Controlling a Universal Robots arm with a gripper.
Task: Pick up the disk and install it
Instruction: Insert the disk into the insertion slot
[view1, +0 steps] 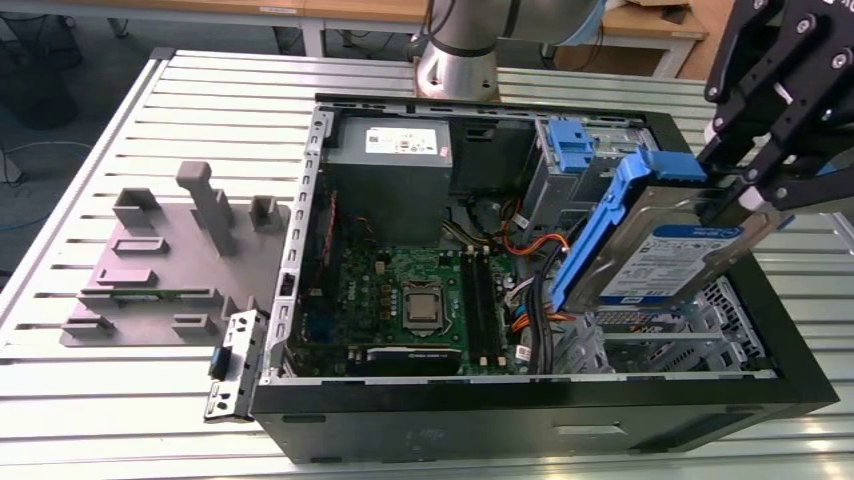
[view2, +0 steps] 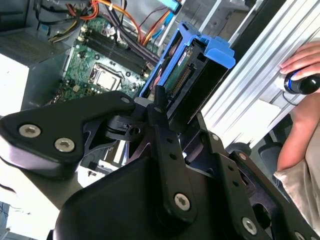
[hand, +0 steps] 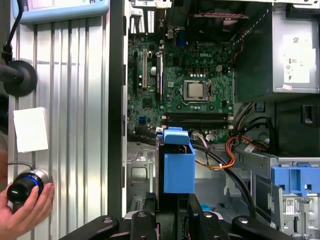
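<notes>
One disk (view1: 661, 255), one open computer case (view1: 534, 425), one power supply (view1: 390, 140), one grey fixture plate (view1: 147, 270) at the exterior view's left. The gripper (view1: 742, 200) was clamped on the disk's upper end and held it tilted over the case's bay at the exterior view's right, close to the side wall. Open room lay over the motherboard (view1: 414, 300). One hand (hand: 27, 210) rested on a knob (hand: 22, 186).
</notes>
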